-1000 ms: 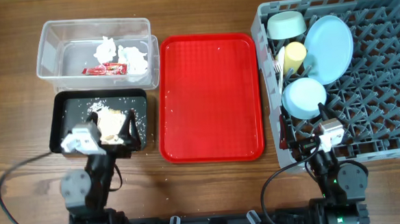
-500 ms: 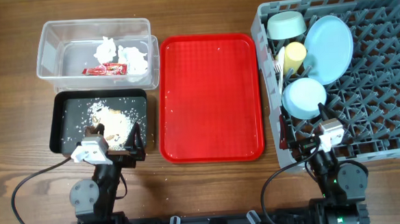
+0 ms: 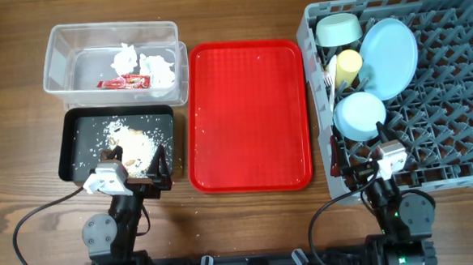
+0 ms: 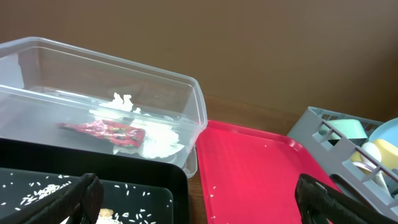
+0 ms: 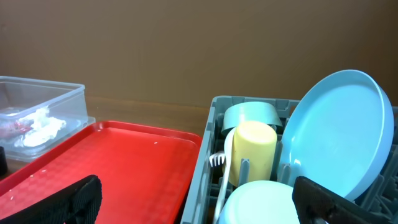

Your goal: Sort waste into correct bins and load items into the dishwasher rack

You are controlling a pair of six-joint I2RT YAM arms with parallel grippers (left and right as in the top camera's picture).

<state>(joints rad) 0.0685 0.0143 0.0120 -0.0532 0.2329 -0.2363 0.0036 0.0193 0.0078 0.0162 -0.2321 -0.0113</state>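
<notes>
The clear tub (image 3: 58, 57) at the back left holds a red wrapper (image 3: 123, 82) and white tissue wads (image 3: 156, 69). The black tray (image 3: 71, 149) in front of it holds beige food scraps (image 3: 133, 144). My left gripper (image 3: 137, 166) is open and empty over the black tray's front edge; its wrist view (image 4: 199, 205) shows the tub (image 4: 186, 106). The grey dishwasher rack (image 3: 454, 97) holds the light blue plate (image 3: 391, 58), pale green bowl (image 3: 338, 30), yellow cup (image 3: 347, 66), light blue bowl (image 3: 360, 115) and white fork (image 3: 331, 87). My right gripper (image 3: 359, 146) is open and empty at the rack's front left corner.
The flat red serving tray (image 3: 248, 116) lies between the bins and the rack, with a few crumbs on it. A few crumbs lie on the wooden table in front of the black tray. Cables run from both arm bases at the front edge.
My left gripper has drawn back from over the food scraps toward the black tray's front edge, uncovering the scraps. The right arm has not moved.
</notes>
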